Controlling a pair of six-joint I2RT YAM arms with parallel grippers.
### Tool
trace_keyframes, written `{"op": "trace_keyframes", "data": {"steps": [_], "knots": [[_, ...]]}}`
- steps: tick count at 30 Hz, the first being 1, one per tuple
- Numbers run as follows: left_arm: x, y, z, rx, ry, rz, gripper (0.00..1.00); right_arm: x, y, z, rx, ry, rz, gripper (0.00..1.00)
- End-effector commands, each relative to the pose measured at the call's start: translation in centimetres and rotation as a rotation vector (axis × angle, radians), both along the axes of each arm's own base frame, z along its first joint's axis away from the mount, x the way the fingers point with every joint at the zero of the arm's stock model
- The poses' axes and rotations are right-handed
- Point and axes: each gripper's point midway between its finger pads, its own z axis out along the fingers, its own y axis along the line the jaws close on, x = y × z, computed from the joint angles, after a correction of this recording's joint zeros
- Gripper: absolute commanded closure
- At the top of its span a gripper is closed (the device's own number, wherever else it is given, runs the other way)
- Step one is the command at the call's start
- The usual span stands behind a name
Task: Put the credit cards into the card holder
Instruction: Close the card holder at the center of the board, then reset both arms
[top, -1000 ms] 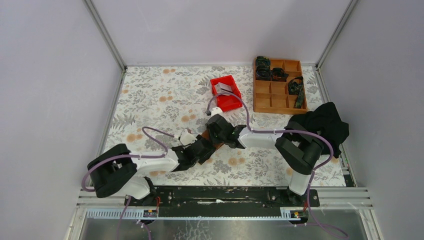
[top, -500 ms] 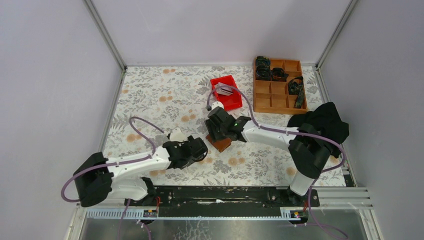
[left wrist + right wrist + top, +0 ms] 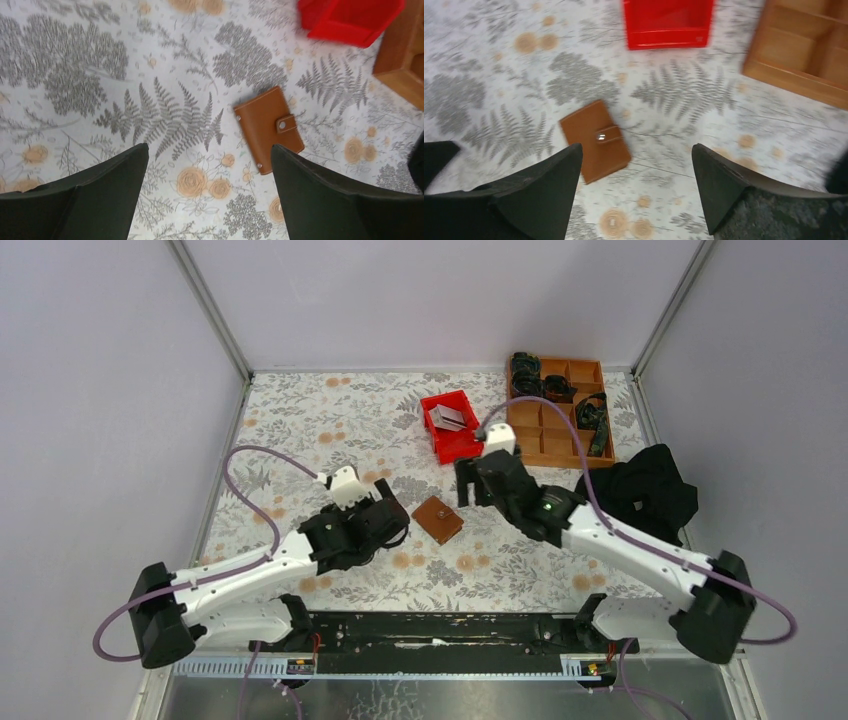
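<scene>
1. Brown leather card holder (image 3: pixel 437 519) lies flat on the flowered table (image 3: pixel 300 430), folded, with its snap tab across the front. It sits between the two arms and nothing touches it.
2. Left gripper (image 3: pixel 386 524) hangs just to the left of the card holder with its jaws spread wide and nothing between them. Its wrist view shows the card holder (image 3: pixel 268 129) on the cloth beyond the right-hand finger (image 3: pixel 320 200).
3. Right gripper (image 3: pixel 470 486) is up and to the right of the card holder, jaws likewise wide apart and empty. Its wrist view has the card holder (image 3: pixel 595 140) low and left of centre.
4. Grey credit cards (image 3: pixel 448 417) rest in the red bin (image 3: pixel 468 446) at the back, well apart from the card holder.
5. Judged from this, the task is not finished: those cards are outside the card holder, and it would have to be unsnapped and opened before they could go in.
6. Whether any card is already inside the closed card holder cannot be told.
7. How many cards the bin holds is too small to make out, and both wrist views cut the bin off so its contents do not show.
8. Dark items in the wooden tray (image 3: pixel 526 436) are too small to name.
</scene>
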Motion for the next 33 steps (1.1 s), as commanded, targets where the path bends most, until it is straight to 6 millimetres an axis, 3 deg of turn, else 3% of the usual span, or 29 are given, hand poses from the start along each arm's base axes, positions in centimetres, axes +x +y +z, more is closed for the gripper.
{"op": "trace_keyframes", "data": {"steps": [1,7,16,24,33], "knots": [[2.4,1.2,3.6,0.059,-0.177,-0.010,0.00,0.9,-6.6,2.1,-0.047,-0.143,-0.219,0.10],[3.0,3.6,4.2,0.084,-0.218,0.023,0.00,-0.5,-11.3,2.7,-0.074,-0.161,-0.361,0.00],[3.2,5.7,4.1,0.126,-0.244,0.057,0.00,-1.5,-15.4,2.5,-0.171,-0.133,-0.587,0.01],[3.5,6.3,3.5,0.158,-0.239,0.049,0.00,-2.1,-16.3,1.6,-0.206,-0.106,-0.628,0.01],[4.3,6.9,3.7,0.184,-0.248,0.043,0.00,-2.0,-16.3,1.8,-0.187,-0.135,-0.614,0.01]]}}
